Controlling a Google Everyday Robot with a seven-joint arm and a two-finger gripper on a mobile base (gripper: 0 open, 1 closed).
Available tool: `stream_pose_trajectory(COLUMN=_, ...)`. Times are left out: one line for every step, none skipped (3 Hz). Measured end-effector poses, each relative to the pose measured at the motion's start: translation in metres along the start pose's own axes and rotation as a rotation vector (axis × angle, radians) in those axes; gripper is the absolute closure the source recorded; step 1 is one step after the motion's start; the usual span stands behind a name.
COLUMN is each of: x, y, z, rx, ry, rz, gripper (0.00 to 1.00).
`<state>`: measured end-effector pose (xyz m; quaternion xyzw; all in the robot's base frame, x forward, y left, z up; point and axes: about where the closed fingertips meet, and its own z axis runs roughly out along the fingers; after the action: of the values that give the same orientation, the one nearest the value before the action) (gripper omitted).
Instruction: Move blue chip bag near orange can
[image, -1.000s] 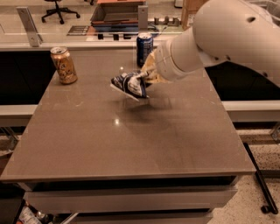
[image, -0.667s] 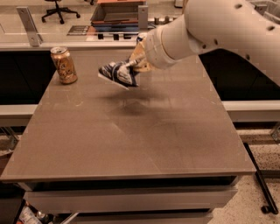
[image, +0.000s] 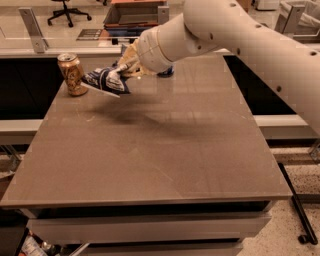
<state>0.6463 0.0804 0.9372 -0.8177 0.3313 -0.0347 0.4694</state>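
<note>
The blue chip bag (image: 106, 81), crumpled dark navy foil with white print, hangs in my gripper (image: 123, 68) above the table's far left part. The gripper is shut on the bag's right end. The bag's left tip is just right of the orange can (image: 71, 74), which stands upright near the table's far left corner. The bag is off the surface and casts a shadow below it. My pale arm (image: 235, 35) reaches in from the upper right.
A dark blue can (image: 166, 73) stands at the table's far edge, mostly hidden behind my arm. The brown table (image: 160, 150) ends close beyond the cans. A counter with a box lies behind.
My gripper has carried the chip bag leftward across the table's far part, from near the blue can to just beside the orange can.
</note>
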Motion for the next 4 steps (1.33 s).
stream_pose_trajectory(x=-0.0006, y=-0.0004, z=0.003, rx=-0.001, ry=-0.008, rz=-0.002, gripper=0.82)
stream_pose_trajectory(x=-0.0022, y=-0.0003, z=0.0048, rx=-0.003, ry=-0.012, rz=-0.003, gripper=0.6)
stream_pose_trajectory(x=-0.0038, y=-0.0002, z=0.0065, rx=-0.005, ry=-0.015, rz=-0.005, gripper=0.36)
stream_pose_trajectory(x=-0.0053, y=0.0, z=0.0081, rx=-0.007, ry=-0.018, rz=-0.006, gripper=0.13)
